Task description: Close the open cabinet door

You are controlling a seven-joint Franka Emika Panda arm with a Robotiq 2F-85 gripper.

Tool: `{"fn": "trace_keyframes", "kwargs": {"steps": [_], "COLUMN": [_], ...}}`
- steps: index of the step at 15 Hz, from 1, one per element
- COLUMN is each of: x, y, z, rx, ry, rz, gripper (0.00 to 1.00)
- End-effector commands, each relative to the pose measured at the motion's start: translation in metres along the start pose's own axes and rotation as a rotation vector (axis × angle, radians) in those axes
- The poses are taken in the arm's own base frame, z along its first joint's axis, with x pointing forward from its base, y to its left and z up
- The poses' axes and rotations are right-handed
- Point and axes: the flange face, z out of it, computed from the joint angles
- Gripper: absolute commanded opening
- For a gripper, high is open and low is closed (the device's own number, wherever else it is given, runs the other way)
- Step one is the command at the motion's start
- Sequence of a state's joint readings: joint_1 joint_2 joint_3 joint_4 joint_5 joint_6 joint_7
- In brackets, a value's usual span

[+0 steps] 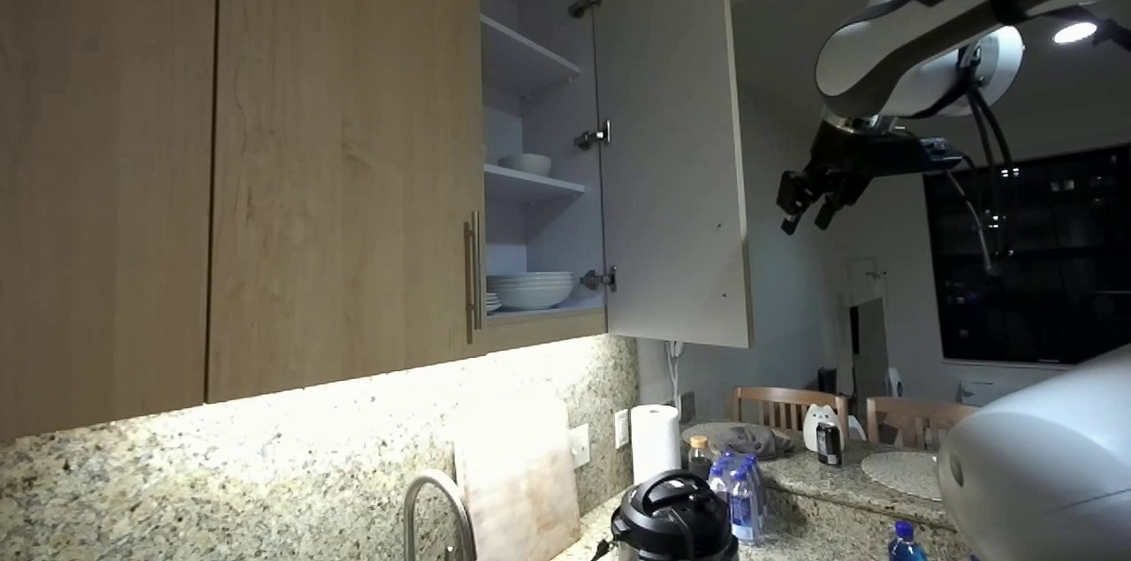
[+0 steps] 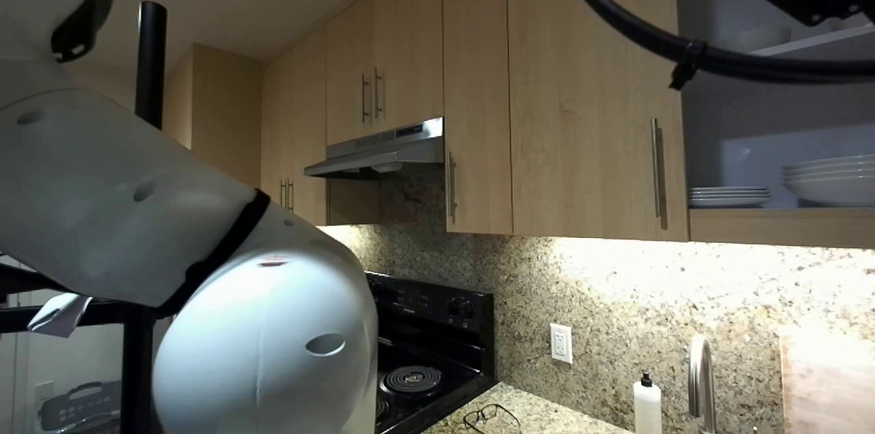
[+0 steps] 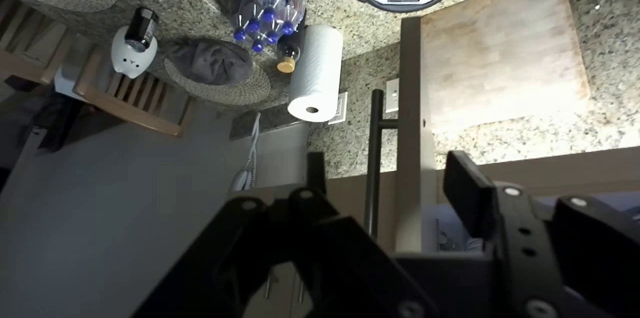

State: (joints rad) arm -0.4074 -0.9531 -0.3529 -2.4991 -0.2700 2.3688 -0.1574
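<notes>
Door [image 1: 676, 146] open, gripper [image 1: 806, 223] apart from it.
Fingers [image 3: 467, 195] spread; beside the door, white bowls [image 1: 530, 290] are stacked at the bottom of the cabinet [image 1: 548, 329].

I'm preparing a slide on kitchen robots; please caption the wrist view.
Open pincer framing the edge-on cabinet door and its bar handle, with a paper towel roll beyond.

A black band [image 2: 227, 241] rings the rounded white arm [image 2: 171, 201]; black cable [image 2: 786, 70] hangs below it; pale screws [image 3: 512, 191] dot black jaws.
</notes>
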Motion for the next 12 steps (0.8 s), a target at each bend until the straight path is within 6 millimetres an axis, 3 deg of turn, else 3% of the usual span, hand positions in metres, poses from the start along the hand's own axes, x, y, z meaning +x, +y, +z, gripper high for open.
{"fn": "trace_keyframes", "kwargs": {"steps": [1, 6, 12], "x": [0.008, 0.025, 0.057], "y": [0.015, 0.024, 0.034], "z": [-0.001, -0.006, -0.010], "rx": [-0.032, -0.035, -0.036], "ry": [0.050, 0.125, 0.186], "rz": [0.095, 0.170, 0.232], "gripper": [0.34, 0.02, 0.00]}}
